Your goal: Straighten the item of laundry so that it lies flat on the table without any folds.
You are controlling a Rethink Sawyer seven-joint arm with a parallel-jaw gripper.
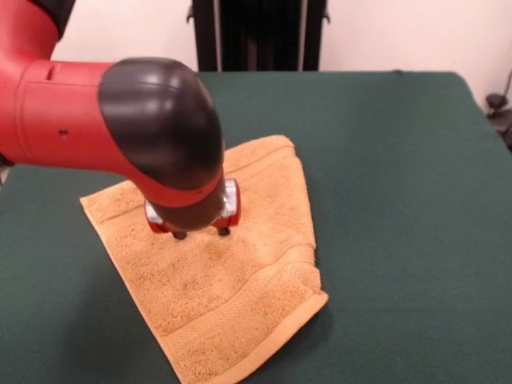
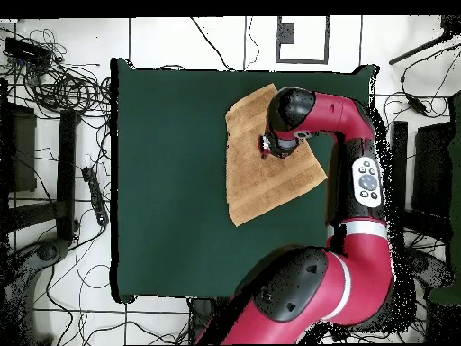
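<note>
The item of laundry [image 1: 240,280], a golden-orange terry towel, lies spread on the green table [image 1: 400,160], turned like a diamond. Its right edge looks doubled over in a narrow fold, and a woven band runs near the front edge. My gripper [image 1: 202,233] points down at a slant over the towel's middle, open, with two dark fingertips [image 1: 180,234] at or just above the pile and nothing between them. From overhead, the towel [image 2: 250,185] sits in the table's [image 2: 171,180] upper right part, and the gripper [image 2: 267,146] is over its upper half, mostly hidden under the arm.
The red and black arm [image 2: 342,117] covers part of the towel's upper right edge from overhead. Tangled cables [image 2: 63,90] lie on the floor beside the table's left side. A black stand [image 1: 256,36] rises behind the far edge.
</note>
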